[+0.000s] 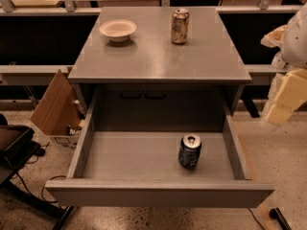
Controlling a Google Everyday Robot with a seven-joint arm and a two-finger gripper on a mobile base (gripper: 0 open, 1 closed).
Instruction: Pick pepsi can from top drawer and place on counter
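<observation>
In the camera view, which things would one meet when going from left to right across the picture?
Cardboard box → bowl → gold can → pincer, at the right edge of the picture. The pepsi can lies almost straight below the gold can in the picture, so it is left out.

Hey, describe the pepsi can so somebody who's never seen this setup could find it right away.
Find the wide grey top drawer, pulled open below the counter. The pepsi can stands upright on the drawer floor, towards its right side in the view. It is dark blue, unlike the gold-brown can up on the counter; the pincer hangs off to the counter's right.
</observation>
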